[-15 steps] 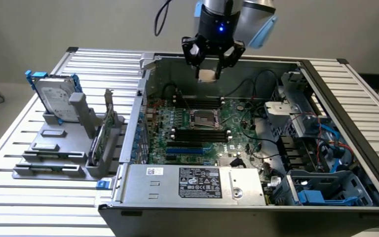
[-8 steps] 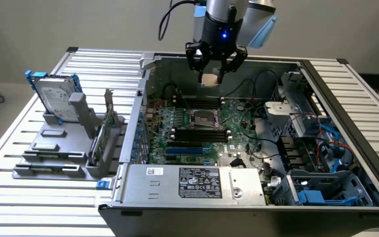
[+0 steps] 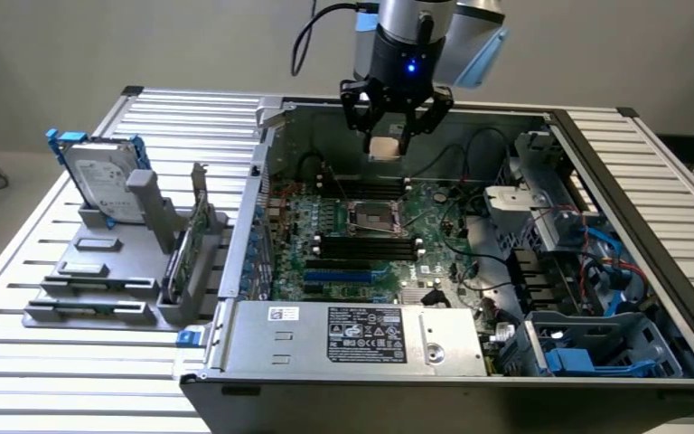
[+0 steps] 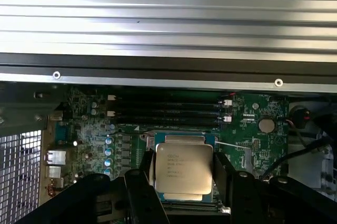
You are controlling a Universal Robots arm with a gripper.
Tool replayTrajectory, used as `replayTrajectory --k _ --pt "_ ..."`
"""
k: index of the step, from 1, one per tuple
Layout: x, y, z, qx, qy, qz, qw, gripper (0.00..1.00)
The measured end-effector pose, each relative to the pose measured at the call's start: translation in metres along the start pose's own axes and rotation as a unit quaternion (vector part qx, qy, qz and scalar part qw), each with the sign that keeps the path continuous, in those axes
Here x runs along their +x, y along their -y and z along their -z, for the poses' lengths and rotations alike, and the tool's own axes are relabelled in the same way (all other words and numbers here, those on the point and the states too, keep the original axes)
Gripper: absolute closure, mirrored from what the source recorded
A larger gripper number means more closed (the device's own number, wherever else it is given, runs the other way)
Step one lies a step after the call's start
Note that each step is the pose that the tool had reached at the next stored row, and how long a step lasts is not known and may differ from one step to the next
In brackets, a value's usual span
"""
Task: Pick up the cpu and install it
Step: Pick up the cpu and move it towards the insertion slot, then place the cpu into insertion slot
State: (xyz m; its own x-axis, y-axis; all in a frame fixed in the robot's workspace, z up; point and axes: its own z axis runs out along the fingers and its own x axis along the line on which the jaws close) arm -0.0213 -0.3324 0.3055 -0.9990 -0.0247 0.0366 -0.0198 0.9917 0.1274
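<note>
We see the gripper pinching the cpu by its longer edges, lid toward the wrist, above the socket in the open case. The case sits on a slatted metal table with a grey wall behind.

The cpu has a dull silver top with faint dark print and a thin darker edge, and the hand is matte black. The motherboard is green, striped by black memory slots with white end clips and dotted with pale blue capacitors. The surface is silver-grey in ribbed parallel stripes — the hard drive silver in a blue bracket, the power supply grey with a black label.
</note>
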Motion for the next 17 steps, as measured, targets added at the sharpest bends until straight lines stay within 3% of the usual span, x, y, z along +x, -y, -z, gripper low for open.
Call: replayTrajectory --k 13,17 --pt "0.0 0.0001 0.0 0.0 -0.0005 0.0 1.0 0.45" --pt "0.0002 0.0001 -0.0001 -0.0011 0.0029 -0.028 0.9996 0.45"
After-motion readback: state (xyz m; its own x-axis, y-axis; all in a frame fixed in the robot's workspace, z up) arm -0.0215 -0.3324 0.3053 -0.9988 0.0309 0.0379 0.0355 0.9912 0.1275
